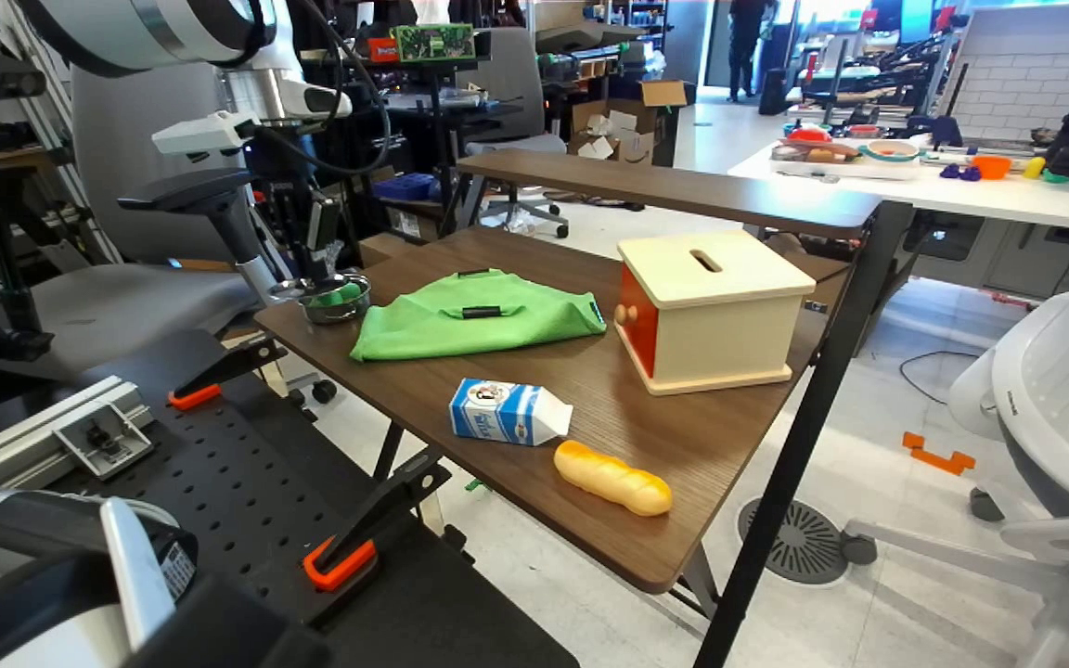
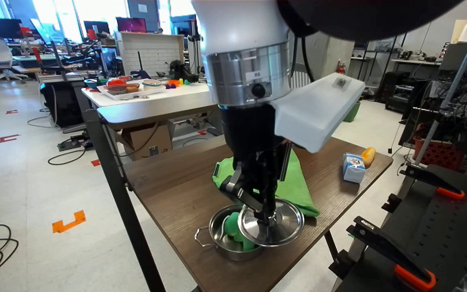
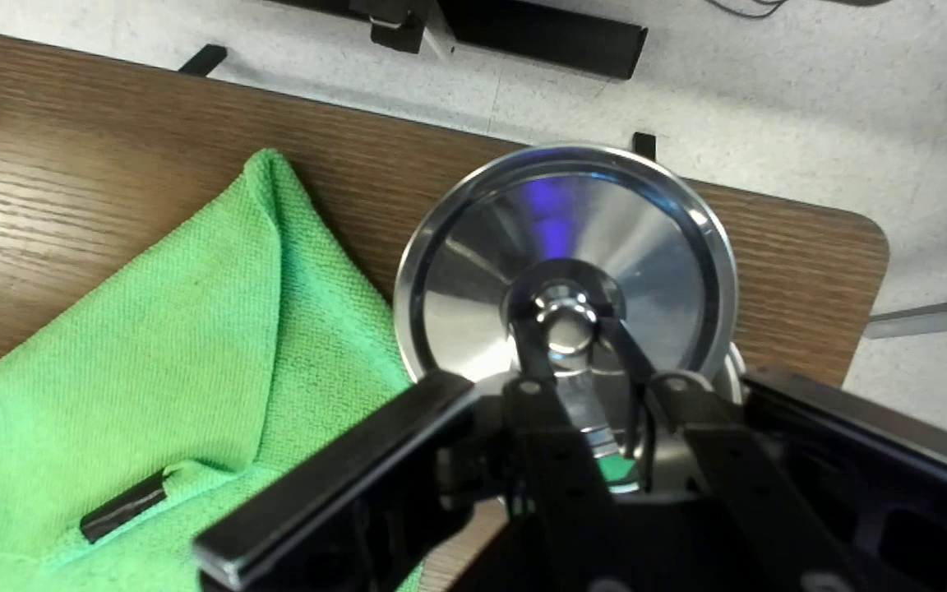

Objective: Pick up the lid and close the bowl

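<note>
From my end I record a white arm with a silver metal collar, its label marked X6 above a round black fitting. The angular housing is white, the cable dark, my gripper mainly black.

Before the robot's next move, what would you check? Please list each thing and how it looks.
1. Gripper closed on the knob of the lid: ok.
2. Lid centred over the bowl: not ok, it is off to one side.
3. Bowl upright on the table: ok.
4. Cloth beside the bowl, not over its opening: ok.
5. Green things low enough for the lid to sit flat: cannot tell.
</note>
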Robot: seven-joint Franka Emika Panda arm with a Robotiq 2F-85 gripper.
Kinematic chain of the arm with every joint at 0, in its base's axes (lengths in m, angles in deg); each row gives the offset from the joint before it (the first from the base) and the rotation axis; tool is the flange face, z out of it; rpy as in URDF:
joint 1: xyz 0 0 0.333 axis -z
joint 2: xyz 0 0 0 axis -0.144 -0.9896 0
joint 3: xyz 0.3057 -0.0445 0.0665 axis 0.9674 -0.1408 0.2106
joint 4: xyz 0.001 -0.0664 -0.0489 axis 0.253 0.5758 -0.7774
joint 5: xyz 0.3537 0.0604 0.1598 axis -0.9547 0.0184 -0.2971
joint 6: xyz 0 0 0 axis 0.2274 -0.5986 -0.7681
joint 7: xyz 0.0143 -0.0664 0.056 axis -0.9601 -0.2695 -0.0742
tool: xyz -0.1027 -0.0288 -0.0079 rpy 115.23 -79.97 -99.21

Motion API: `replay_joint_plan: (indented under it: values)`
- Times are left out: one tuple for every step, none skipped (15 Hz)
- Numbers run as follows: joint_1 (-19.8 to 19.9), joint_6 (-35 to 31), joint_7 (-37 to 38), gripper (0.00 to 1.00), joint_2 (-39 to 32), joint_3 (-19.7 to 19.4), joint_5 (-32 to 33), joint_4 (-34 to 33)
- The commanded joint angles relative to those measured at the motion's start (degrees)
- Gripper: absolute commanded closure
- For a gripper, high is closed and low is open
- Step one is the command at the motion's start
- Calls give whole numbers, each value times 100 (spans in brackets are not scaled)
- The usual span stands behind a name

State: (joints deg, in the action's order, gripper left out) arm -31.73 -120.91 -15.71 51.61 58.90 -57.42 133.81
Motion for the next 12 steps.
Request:
replay_joint_plan:
  values:
    - [-256, -112, 340, 95, -328, -188, 186, -341]
    - [-297, -121, 390, 95, -394, -226, 185, -424]
    - [-333, -119, 428, 95, -432, -251, 171, -492]
    - [-375, -120, 479, 95, -449, -292, 183, -563]
    - [-408, -124, 517, 95, -470, -330, 187, -632]
    - [-422, -125, 541, 95, -491, -350, 163, -698]
    - [-441, -128, 569, 95, -524, -372, 160, -760]
    - [-452, -121, 582, 95, -563, -379, 147, -818]
    - [-478, -125, 612, 95, -596, -404, 166, -866]
    - [-475, -131, 593, 95, -633, -394, 137, -903]
    - [-468, -127, 564, 95, -654, -374, 103, -924]
    - [-470, -129, 543, 95, -679, -359, 86, -942]
